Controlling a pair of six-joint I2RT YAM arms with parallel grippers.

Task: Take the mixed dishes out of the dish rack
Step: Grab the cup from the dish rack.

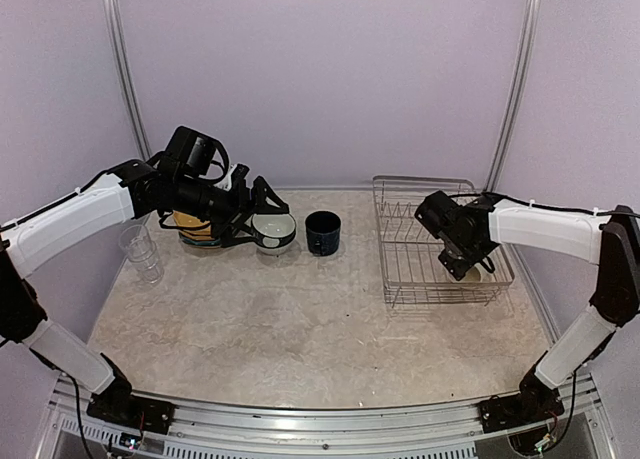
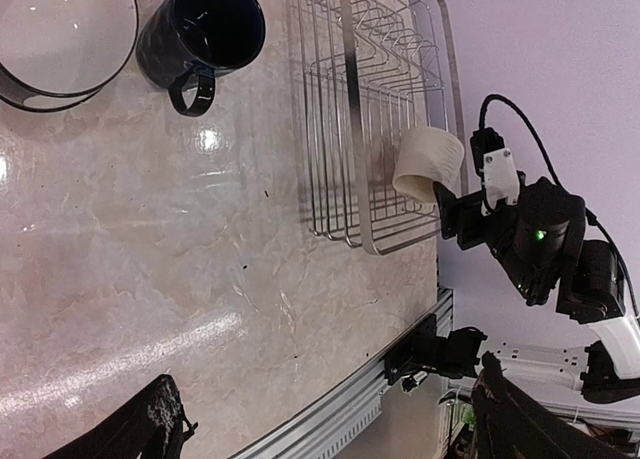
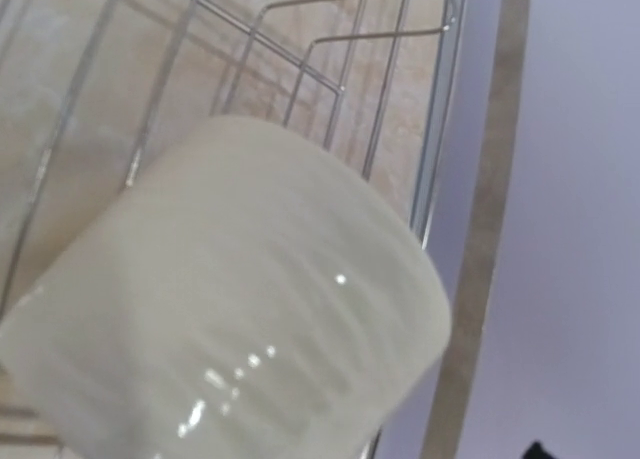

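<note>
Forearm [image 1: 545, 227] dips into dish rack [image 1: 440, 301], right end effector [image 1: 470, 269] closing on cream mug [image 3: 230, 299] (left end effector [image 1: 265, 222] wide).

White arms [image 1: 75, 217] had black joints and thin cables — left gripper [image 1: 262, 221] and right gripper [image 1: 468, 265] were black too.

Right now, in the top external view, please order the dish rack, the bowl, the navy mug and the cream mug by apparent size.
1. dish rack, clearly the largest.
2. bowl and navy mug: they look nearly alike, so I will not rank them.
Unranked: cream mug, mostly hidden.
</note>
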